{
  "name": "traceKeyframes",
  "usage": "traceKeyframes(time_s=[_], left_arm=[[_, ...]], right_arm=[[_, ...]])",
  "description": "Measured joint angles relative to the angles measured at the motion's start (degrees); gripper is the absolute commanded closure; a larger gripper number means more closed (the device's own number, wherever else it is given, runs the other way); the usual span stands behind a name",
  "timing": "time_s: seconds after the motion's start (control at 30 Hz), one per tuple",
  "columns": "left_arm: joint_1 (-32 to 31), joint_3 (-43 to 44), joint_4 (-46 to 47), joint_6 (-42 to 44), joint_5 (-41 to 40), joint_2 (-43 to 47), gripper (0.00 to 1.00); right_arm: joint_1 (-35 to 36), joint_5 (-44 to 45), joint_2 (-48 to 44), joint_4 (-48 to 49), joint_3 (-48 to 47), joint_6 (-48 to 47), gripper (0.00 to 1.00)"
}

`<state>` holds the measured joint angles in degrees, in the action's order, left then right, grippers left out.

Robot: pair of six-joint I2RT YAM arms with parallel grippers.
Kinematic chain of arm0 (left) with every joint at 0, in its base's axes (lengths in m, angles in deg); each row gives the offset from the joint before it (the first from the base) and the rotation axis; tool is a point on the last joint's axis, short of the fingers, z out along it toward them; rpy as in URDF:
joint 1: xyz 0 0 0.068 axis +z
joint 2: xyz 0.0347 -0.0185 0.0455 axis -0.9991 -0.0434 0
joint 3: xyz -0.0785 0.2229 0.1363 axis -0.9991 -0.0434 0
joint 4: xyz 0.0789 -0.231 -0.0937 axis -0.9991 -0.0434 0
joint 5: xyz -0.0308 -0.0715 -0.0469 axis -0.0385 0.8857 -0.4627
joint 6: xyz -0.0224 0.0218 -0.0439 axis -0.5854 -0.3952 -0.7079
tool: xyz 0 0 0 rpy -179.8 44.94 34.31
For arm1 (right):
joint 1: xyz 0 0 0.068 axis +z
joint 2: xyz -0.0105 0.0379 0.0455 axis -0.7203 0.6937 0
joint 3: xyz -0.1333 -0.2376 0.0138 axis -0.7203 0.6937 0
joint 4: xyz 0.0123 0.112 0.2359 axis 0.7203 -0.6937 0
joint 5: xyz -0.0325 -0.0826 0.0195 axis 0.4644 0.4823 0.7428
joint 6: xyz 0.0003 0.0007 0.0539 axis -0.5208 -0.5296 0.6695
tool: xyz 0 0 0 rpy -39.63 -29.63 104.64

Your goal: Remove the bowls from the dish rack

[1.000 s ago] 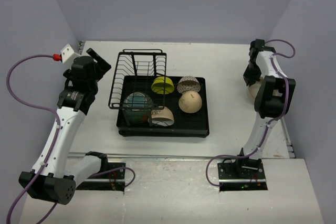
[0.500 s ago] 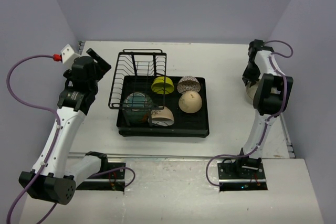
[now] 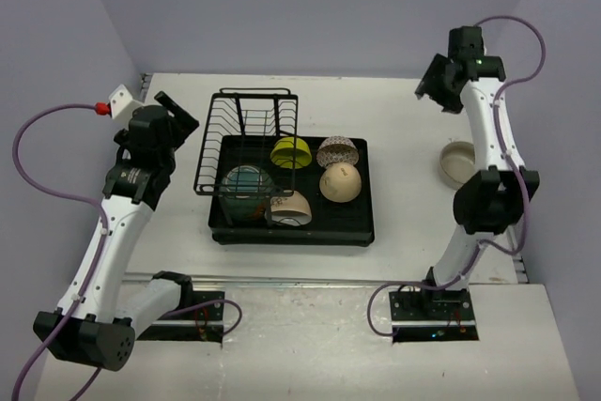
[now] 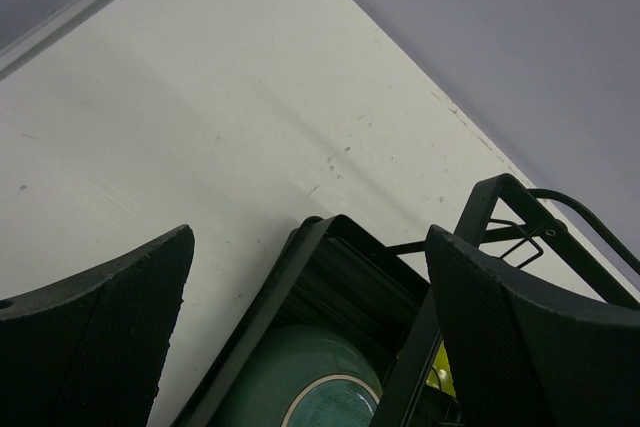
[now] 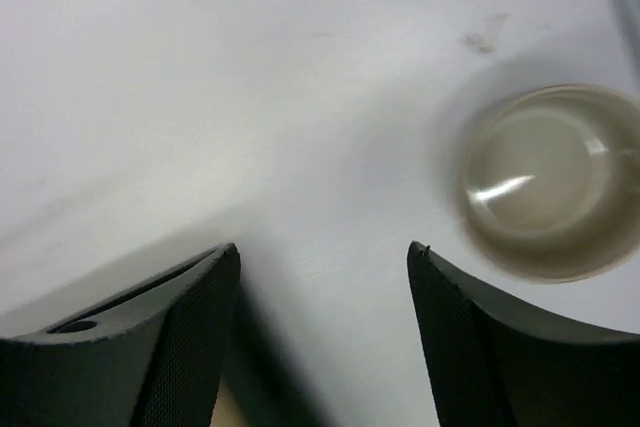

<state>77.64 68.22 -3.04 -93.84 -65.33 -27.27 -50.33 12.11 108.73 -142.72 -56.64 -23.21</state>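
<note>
Nothing readable is showing in any view: no text, label, brand, number or sign.

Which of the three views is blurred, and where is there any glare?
Right wrist view: blurred except for the gripper's fingers, the beige bowl smeared, a white streak of glare inside it. Left wrist view: fairly sharp, the teal bowl in shade. Top view: sharp and evenly lit.
</note>
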Motion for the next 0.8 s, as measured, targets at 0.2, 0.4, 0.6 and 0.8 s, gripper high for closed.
traceKeyframes(time_s=[0.2,0.4,0.6,0.8], left_arm=[[0.00,0.00,-0.11,-0.98,0.61,0.20,0.04],[0.00,0.02,-1.05,-2.49,1.97,0.20,0.04],[0.00,0.59,-1.66,-2.99,2.71,0.17,0.04],[0.00,1.25,-2.34,-3.52,3.19,0.13,0.04]], right_arm=[[11.50,-22.93,-28.74,21.18,18.84,18.03,0.36],[19.87,-26.14,-41.59,42.01,36.87,42.97,0.36],[32.46,-14.47,-40.85,47.34,48.37,62.82,0.37],[37.62,-3.67,-41.35,46.73,50.93,71.95,0.39]])
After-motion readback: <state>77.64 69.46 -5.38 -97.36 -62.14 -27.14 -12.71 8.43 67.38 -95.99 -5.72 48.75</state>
